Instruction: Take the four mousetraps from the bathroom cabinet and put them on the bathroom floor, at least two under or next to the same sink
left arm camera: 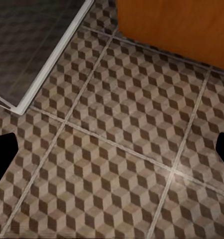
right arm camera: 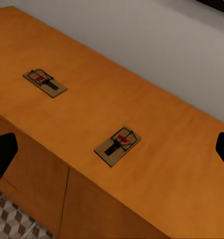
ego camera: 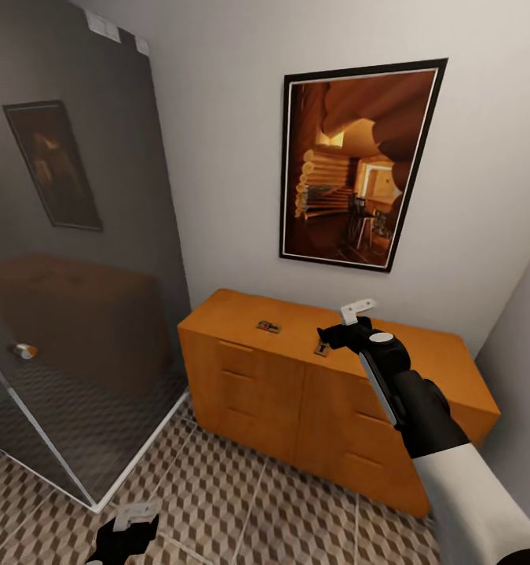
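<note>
Two mousetraps lie flat on the top of the orange-brown cabinet point(ego camera: 296, 392), the nearer mousetrap point(right arm camera: 117, 145) close to its front edge and the farther mousetrap point(right arm camera: 45, 82) well apart along the top. The right end effector point(ego camera: 341, 329) hovers above the nearer one, fingers spread, holding nothing. The pickup appears to be in hand; next it would need to descend and close on the board. The left end effector point(left arm camera: 112, 147) hangs apart over the bathroom floor point(left arm camera: 117, 164).

No legible text, label, brand, number or sign is present. The mousetraps point(right arm camera: 117, 145) carry a small red mark without readable characters. The framed picture point(ego camera: 357, 163) shows a wooden interior, no lettering.
</note>
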{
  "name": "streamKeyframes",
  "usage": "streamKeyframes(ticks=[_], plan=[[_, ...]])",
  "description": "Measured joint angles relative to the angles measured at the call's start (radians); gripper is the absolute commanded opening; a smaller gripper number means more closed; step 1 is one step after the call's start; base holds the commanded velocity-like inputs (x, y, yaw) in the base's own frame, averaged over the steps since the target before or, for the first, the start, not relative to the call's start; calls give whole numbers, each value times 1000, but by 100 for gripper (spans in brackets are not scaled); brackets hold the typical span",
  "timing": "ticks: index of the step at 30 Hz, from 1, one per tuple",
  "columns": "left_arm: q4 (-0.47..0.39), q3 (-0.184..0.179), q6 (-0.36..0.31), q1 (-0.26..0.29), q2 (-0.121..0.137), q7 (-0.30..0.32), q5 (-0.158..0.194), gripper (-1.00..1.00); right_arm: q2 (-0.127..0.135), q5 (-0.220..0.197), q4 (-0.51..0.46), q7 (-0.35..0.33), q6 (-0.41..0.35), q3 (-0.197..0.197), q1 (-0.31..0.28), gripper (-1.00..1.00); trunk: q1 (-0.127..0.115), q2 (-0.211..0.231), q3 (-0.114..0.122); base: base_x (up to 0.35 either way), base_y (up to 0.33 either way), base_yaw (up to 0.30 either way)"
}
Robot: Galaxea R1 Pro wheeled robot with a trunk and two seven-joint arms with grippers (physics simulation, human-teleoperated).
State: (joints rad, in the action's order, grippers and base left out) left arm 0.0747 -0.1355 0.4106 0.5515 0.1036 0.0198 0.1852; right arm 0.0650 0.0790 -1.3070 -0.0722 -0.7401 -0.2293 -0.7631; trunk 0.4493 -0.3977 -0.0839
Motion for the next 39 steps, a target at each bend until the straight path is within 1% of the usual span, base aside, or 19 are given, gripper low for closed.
streamKeyframes(ticks=[21,30,33,37,39], plan=[[0,0,-1,0,-2,1,0,100,6,0,0,0,0,0,0,100,0,0,-13,3,0,263],[0,0,-2,0,-2,1,0,100,7,0,14,-2,0,1,0,100,0,0,-17,118,-89,177],[0,0,-2,0,-2,1,0,100,10,0,23,-12,-1,1,0,100,0,0,-18,146,-126,42],[1,0,-2,0,-2,1,0,100,25,1,34,-68,0,2,0,100,0,0,-18,150,-138,12],[1,0,-2,0,-2,1,0,100,29,1,38,-83,0,2,0,100,0,0,-18,152,-142,5]])
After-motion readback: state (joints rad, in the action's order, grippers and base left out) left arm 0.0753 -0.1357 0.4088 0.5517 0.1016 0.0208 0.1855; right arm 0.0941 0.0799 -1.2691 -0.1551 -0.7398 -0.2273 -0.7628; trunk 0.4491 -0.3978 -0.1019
